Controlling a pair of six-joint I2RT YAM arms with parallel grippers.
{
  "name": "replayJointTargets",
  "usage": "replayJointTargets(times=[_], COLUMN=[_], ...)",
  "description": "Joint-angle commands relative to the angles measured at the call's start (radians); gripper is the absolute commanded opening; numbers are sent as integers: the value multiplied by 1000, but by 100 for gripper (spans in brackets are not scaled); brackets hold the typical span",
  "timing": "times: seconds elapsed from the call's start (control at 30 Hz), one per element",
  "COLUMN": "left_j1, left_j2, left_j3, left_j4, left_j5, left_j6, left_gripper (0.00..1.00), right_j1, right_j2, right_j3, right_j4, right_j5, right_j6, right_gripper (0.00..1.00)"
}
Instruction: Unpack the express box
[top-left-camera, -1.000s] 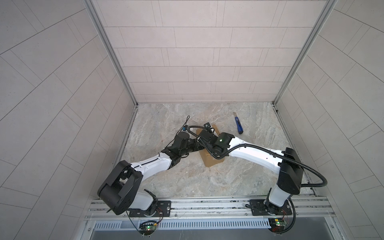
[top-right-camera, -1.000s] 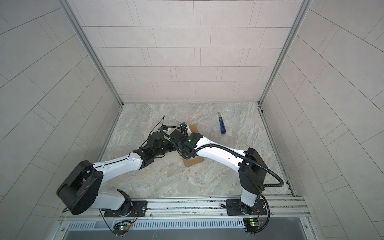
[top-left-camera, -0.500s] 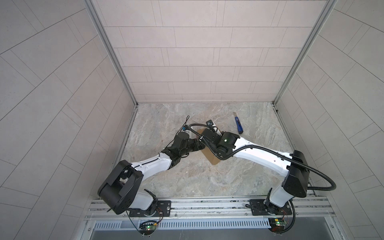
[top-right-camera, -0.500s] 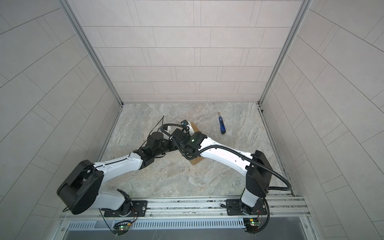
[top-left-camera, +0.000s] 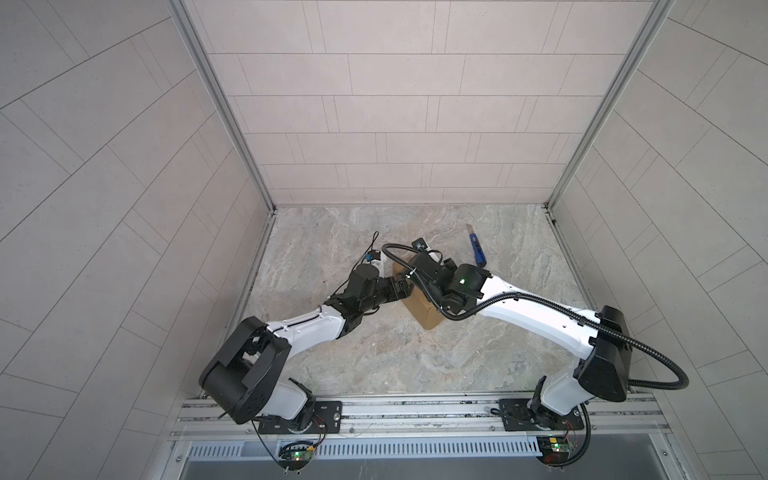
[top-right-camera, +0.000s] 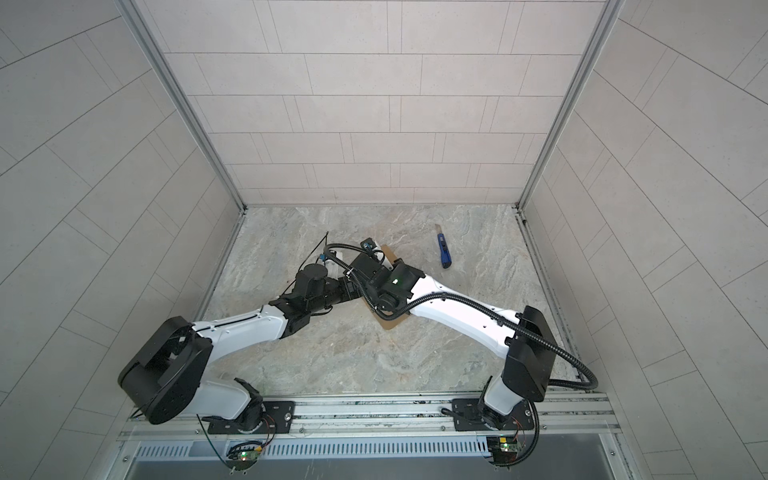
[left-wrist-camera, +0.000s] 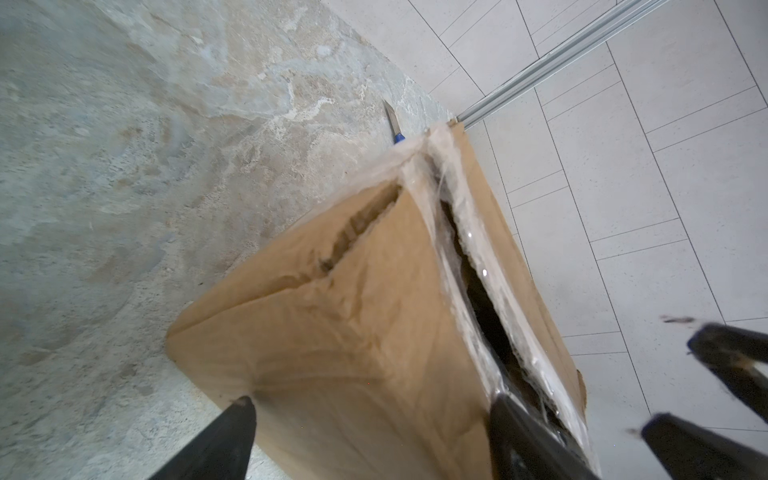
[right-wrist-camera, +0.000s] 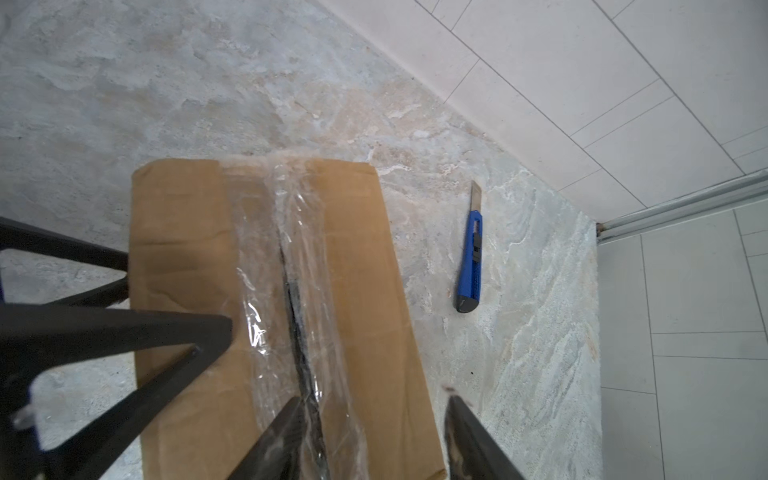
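The express box is a brown carton lying mid-floor, also seen as the box, largely covered by both arms in both top views. Its clear tape is slit open along the top seam, leaving a dark gap. My left gripper is open wide. One fingertip sits at the box's lower side edge and the other fingertip at the slit. My right gripper is open above the box. One fingertip is at the slit and the other fingertip hangs past the box's outer edge.
A blue utility knife with its blade out lies on the stone floor beyond the box, toward the back right corner; it also shows as the knife. Tiled walls close in the back and both sides.
The right arm's elbow and wrist have shifted a little to the right over the box. The left arm has stayed where it was, and the box has turned a little.
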Motion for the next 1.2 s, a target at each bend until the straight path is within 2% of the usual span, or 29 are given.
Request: replayJointTargets(times=[0.0,0.2,0.5,0.8,0.87,1.03,1.17], left_j1=[12,12,12,17,17,20,20], left_j2=[33,32,30,29,29,32,36], left_j3=[-41,-48,-59,-78,-80,-84,-87], left_j4=[-119,-118,-112,-109,-109,-112,-110], left_j5=[-40,-41,-41,-44,-43,-44,-44], left_j6=[12,11,11,9,9,9,9], left_gripper=[90,90,90,90,90,90,90], right_j1=[-1,0,-14,-52,-55,-55,-59], right_j2=[38,103,158,177,178,139,97], right_j3=[11,33,20,-17,-19,-21,-10], right_j4=[26,25,60,94,95,94,94], right_j5=[-6,102,175,194,205,258,285], right_j6=[-28,-50,-56,-60,-62,-75,-103], right_gripper=[60,60,59,56,50,26,22])
